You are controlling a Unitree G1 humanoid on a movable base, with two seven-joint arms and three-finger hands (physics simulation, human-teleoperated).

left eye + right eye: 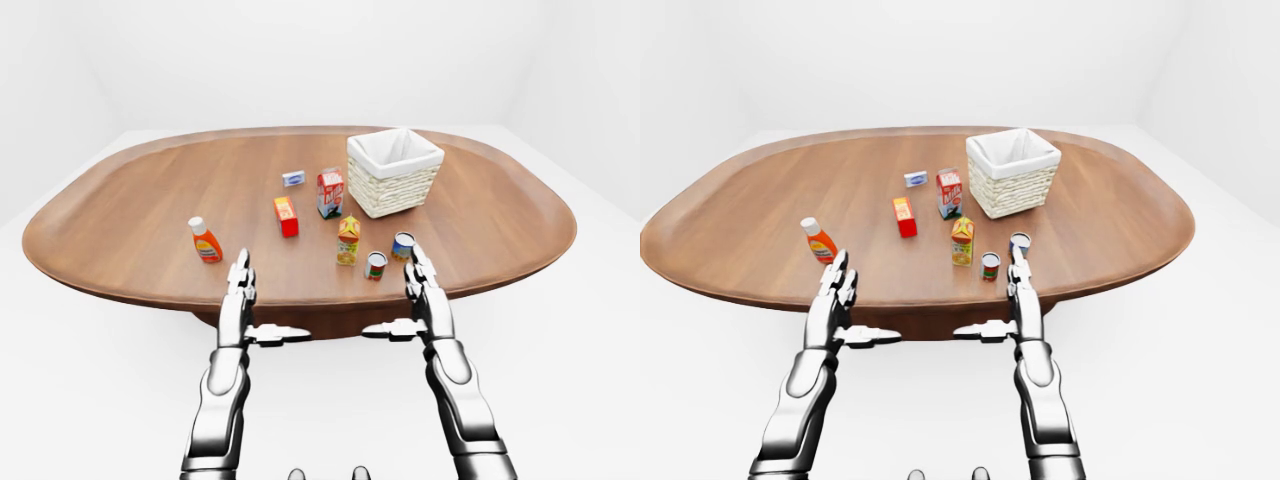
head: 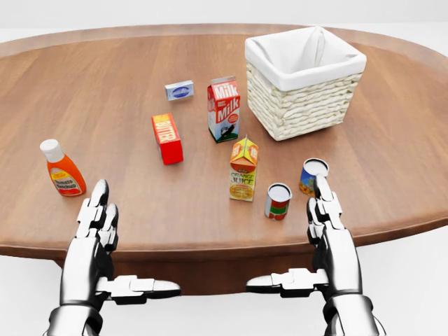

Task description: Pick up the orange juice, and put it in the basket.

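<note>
Both hands are held flat and empty at the table's near edge, left hand [image 2: 94, 231] then right hand [image 2: 329, 231]. Nothing is grasped yet: the orange juice carton [image 2: 243, 169] is left standing upright between them, near the empty basket [image 2: 305, 82].

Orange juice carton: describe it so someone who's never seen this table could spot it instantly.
In the head view, find the white-lined wicker basket at the top right of the wooden table. Just below and left of it stands the milk carton; lower still is the orange juice. It is the only gable-topped carton in yellow-orange, unlike the two round cans to its right.
</note>
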